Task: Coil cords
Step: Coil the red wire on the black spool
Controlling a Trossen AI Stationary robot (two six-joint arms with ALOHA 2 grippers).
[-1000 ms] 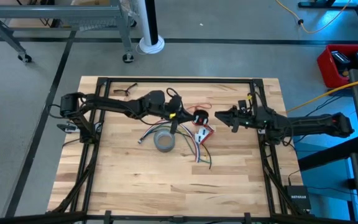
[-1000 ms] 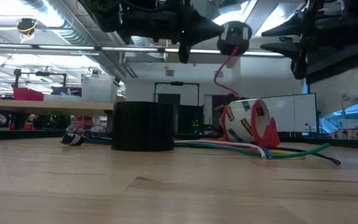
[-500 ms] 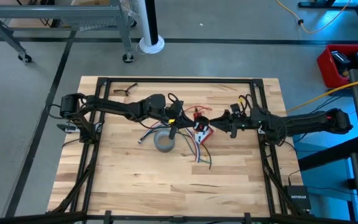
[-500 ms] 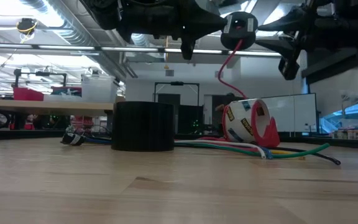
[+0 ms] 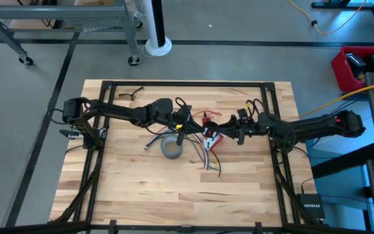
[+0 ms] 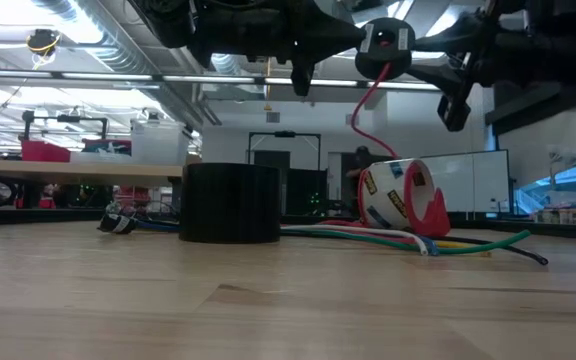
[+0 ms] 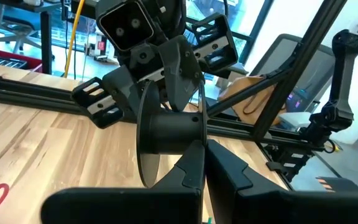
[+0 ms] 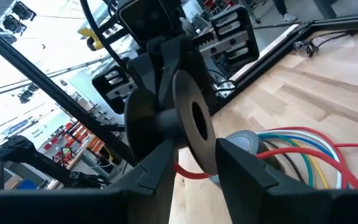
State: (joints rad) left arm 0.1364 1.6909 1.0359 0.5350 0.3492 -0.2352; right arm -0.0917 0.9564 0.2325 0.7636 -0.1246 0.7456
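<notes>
A small black spool (image 7: pixel 169 130) hangs above the table's middle, and my left gripper (image 7: pixel 205 168) is shut on it. It also shows in the high view (image 5: pixel 208 123) and the low view (image 6: pixel 386 45). A thin red wire (image 6: pixel 361 110) hangs from the spool down behind the red tape dispenser (image 6: pixel 405 195). My right gripper (image 8: pixel 194 168) is open just right of the spool, its fingers level and pointing at it, one on each side and apart from it. It also shows in the high view (image 5: pixel 226 128). My left gripper pinches the rim of one spool flange (image 7: pixel 202 134) between its two fingers. The fingers come level from the table's left. The spool is lifted clear of the table with its axis tilted. The red wire trails slack below it.
A grey tape roll (image 5: pixel 172 148) stands under the left arm. A bundle of coloured cords (image 5: pixel 208 156) lies beside it, by the red tape dispenser (image 5: pixel 213 138). Black frame rails (image 5: pixel 174 83) border the table. There is bare wood at the near side.
My right gripper has gone toward the table's left, up to the spool, staying open. My left gripper has moved the spool a little toward the table's near side, the red wire still hanging from it.
</notes>
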